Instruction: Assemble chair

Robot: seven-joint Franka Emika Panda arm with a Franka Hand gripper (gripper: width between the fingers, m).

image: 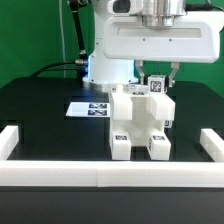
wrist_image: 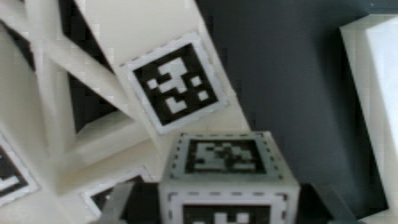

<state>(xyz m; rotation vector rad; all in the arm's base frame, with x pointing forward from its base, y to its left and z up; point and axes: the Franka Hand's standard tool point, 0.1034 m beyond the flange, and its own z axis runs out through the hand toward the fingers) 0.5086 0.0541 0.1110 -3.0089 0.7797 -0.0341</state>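
The chair (image: 135, 128) stands partly built at the middle of the black table, a chunky white body with square tags on its front. My gripper (image: 158, 76) hangs over its top on the exterior view's right, shut on a small white tagged block (image: 157, 87) that sits at the chair's upper corner. In the wrist view the same block (wrist_image: 222, 160) fills the space between my dark fingers (wrist_image: 139, 198), which press against its two sides. Behind it lies a slanted white chair panel with a large tag (wrist_image: 173, 85). Whether the block touches the chair below cannot be made out.
The marker board (image: 88, 108) lies flat on the table behind the chair on the exterior view's left. A white rail (image: 110, 178) borders the table along the front and both sides. The robot's white base (image: 105, 65) stands at the back.
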